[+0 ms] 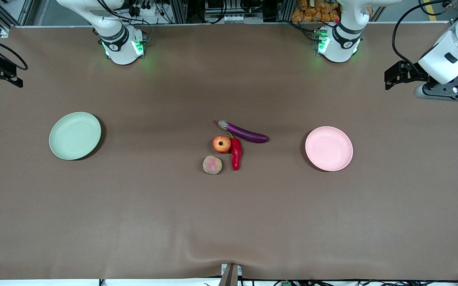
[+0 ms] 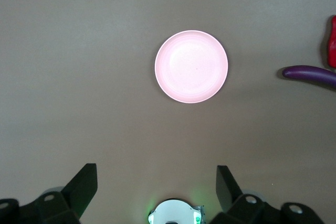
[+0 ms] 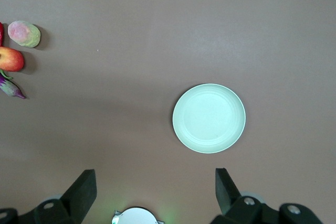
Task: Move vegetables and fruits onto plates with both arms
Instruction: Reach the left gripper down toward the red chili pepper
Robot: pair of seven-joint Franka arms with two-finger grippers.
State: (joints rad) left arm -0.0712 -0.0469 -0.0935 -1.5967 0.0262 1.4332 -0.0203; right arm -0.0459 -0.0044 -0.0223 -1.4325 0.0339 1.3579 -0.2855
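Both pincers wide open, empty: left pincer (image 2: 156, 182) high over pink plate (image 2: 191, 66), right pincer (image 3: 155, 183) over green plate (image 3: 209, 118). Eggplant (image 1: 243, 132) glossy, slippery, light; grip mid-body.

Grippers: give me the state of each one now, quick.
Left gripper: open, empty, high over the table near the pink plate.
Right gripper: open, empty, high over the table near the green plate.

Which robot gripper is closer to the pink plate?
The left gripper. It hangs open above the table by the pink plate. The right gripper hangs open by the green plate.
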